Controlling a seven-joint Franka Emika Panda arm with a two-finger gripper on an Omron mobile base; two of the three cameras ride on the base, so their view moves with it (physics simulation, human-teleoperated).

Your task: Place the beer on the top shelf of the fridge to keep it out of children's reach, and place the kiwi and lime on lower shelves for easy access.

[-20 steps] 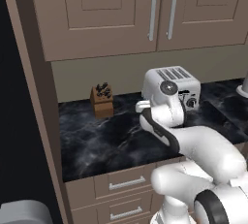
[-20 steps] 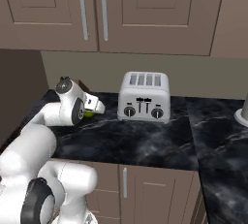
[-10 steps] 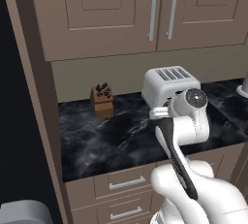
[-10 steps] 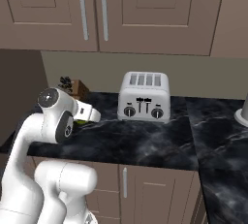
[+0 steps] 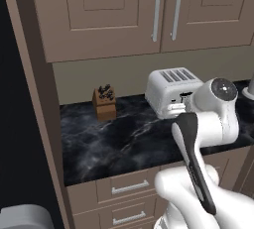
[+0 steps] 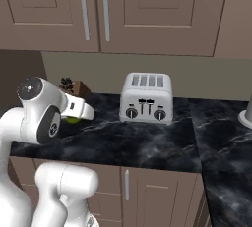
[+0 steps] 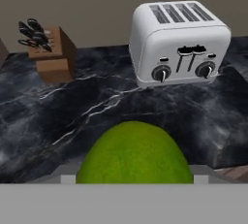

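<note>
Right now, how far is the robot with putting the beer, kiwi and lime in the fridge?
Nothing visibly done: no fridge shelf with items in these views. In hand: the end effector holds the lime above the dark counter, near the toaster. Left: shelve the lime low; beer and kiwi cannot be judged.

Toaster [image 7: 179,41], knife block [image 7: 51,53] apart on counter [image 7: 106,106].

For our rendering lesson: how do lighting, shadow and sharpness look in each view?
Left base view: flat, even light, faint shadow beside the knife block. Right base view: toaster crisp, no glare. Hand view: lime looms large and soft-edged; counter veins slightly blurred.
</note>
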